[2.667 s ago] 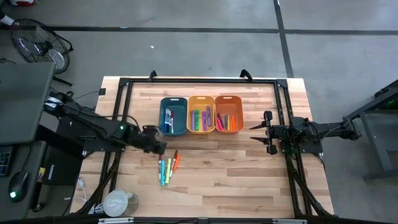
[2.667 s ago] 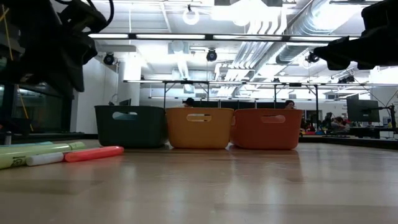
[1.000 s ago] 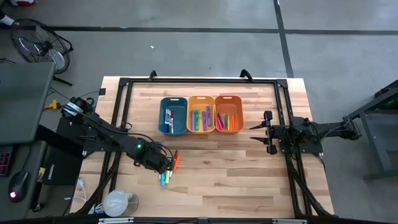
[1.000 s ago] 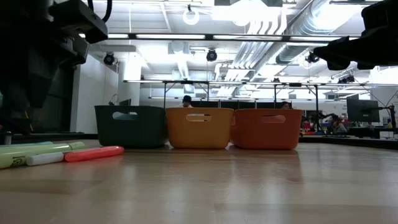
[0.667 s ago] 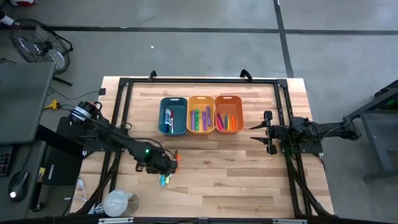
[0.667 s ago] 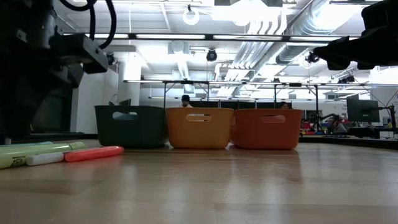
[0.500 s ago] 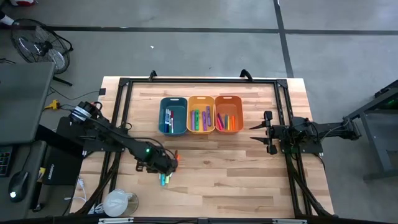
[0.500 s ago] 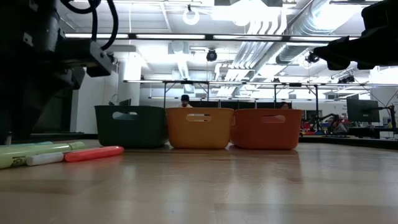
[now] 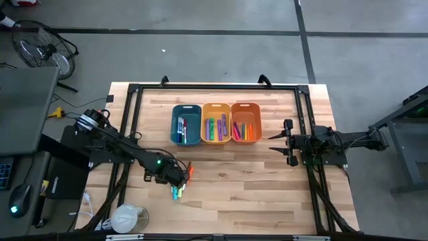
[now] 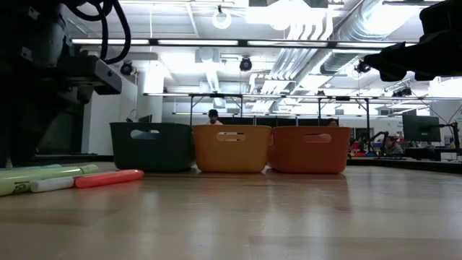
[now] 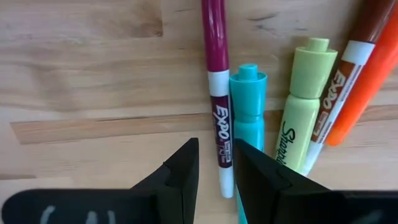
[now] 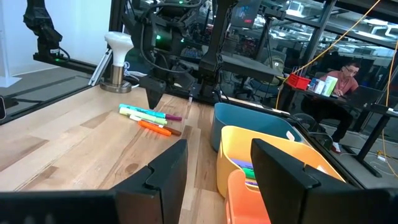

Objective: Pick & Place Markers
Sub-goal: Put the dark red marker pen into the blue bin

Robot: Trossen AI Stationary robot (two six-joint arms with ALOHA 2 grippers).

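I've got the left gripper [image 9: 178, 179] low over the loose markers [image 9: 179, 185] on the counter [image 9: 254, 194], in the front-left area, well apart from the bins. In its wrist view the fingers [image 11: 180, 180] are parted a little and straddle the white tail end of the maroon Expo marker [image 11: 217, 106]; the gap looks about twice as wide as the marker. I can't tell if the pads touch it yet.

Lying side by side next to the maroon one: teal highlighter [image 11: 249, 112], touching it or nearly so, then yellow-green Sharpie highlighter [image 11: 301, 112], then a brown-capped Expo marker [image 11: 342, 87], then an orange marker [image 11: 367, 81] at the outer edge. All flat on the wood.

The low view shows the same cluster at the left edge, with the orange-red one [image 10: 108, 178] nearest the middle and the left arm's dark body above it.

Three bins are in a row, touching, toward the back centre: teal bin [image 9: 186, 124], yellow-orange bin [image 9: 216, 123], orange bin [image 9: 245, 122]. Each has markers inside already.

The right gripper [image 9: 277, 142] is parked in the air to the right of the orange bin, with its fingers spread and nothing between them. In its wrist view both fingers [image 12: 165, 168] frame the bins.

There's a person seated at a desk in the room behind, seen in the right wrist view.
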